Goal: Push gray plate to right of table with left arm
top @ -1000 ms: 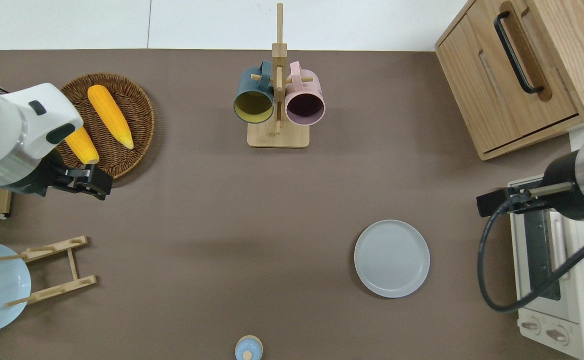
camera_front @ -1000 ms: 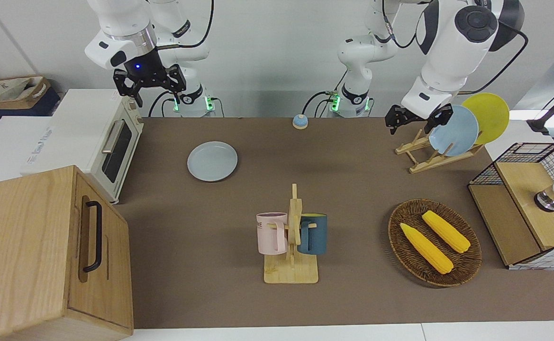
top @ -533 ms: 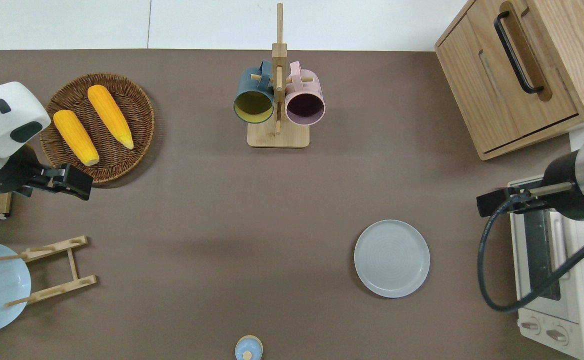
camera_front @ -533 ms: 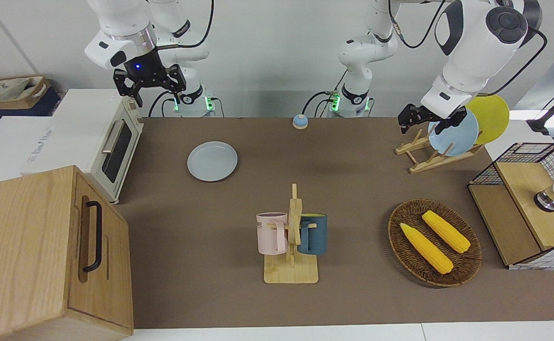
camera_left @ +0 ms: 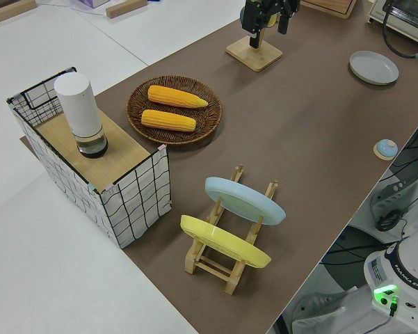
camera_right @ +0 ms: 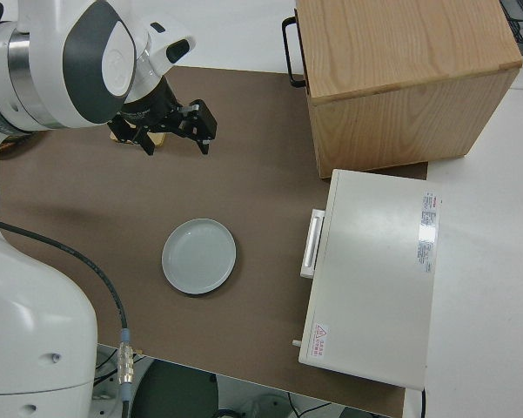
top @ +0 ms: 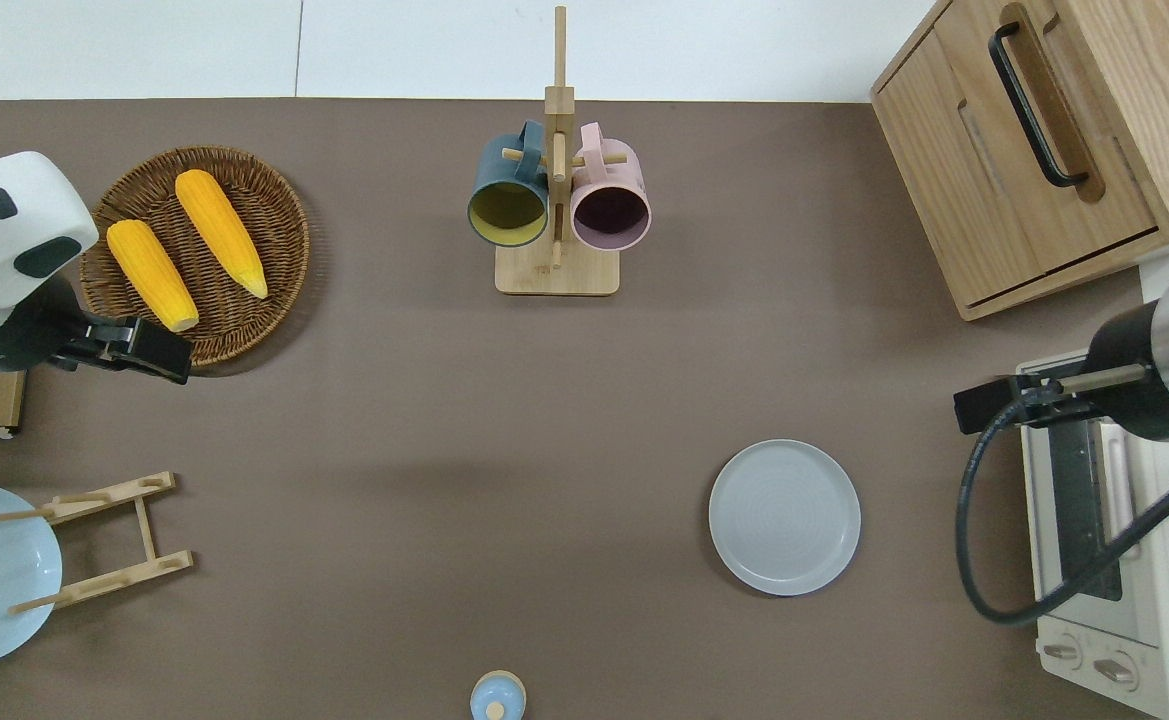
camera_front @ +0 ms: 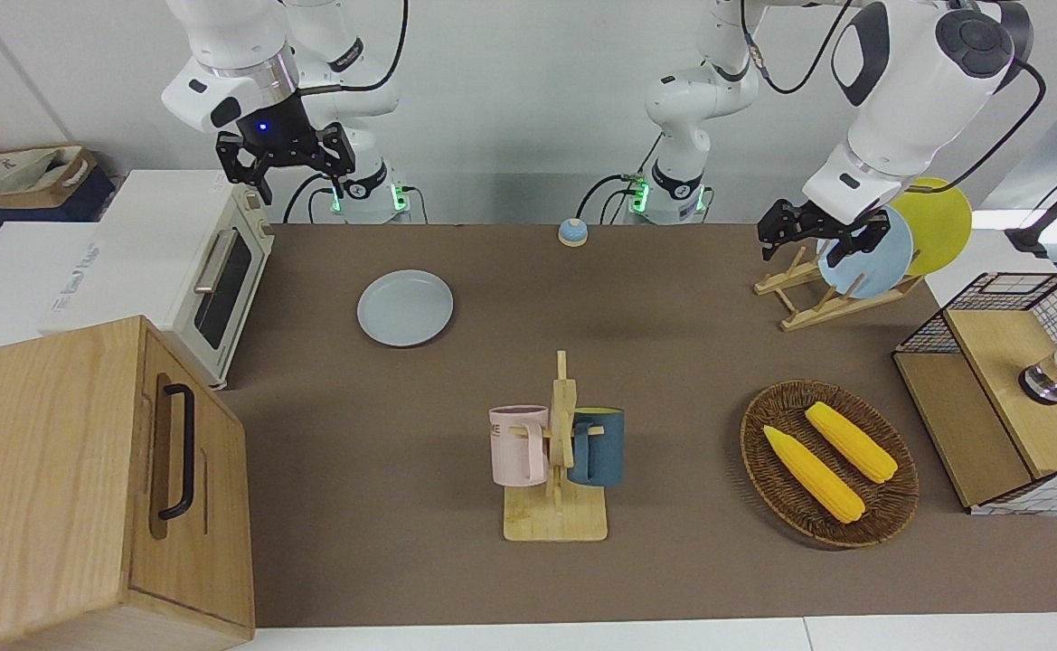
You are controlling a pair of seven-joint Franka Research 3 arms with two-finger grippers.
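Note:
The gray plate [camera_front: 404,307] lies flat on the brown table [camera_front: 673,362] toward the right arm's end, beside the toaster oven; it also shows in the overhead view as the gray plate [top: 784,517]. My left gripper [camera_front: 813,246] hangs open and empty in the air at the left arm's end. The overhead view puts the left gripper [top: 176,356] over the table just off the basket's rim, a long way from the plate. The right arm is parked, its gripper [camera_front: 286,176] open.
A mug rack [top: 556,200] with two mugs stands mid-table, farther from the robots than the plate. A wicker basket [top: 274,190] holds two corn cobs. A dish rack [camera_front: 817,298] carries blue and yellow plates. The toaster oven [camera_front: 212,280], a wooden cabinet [camera_front: 85,479] and a small bell [camera_front: 571,232] are also here.
The left gripper has moved only slightly toward the left arm's end of the table, then nearly stopped. The gray plate and the right arm have not moved.

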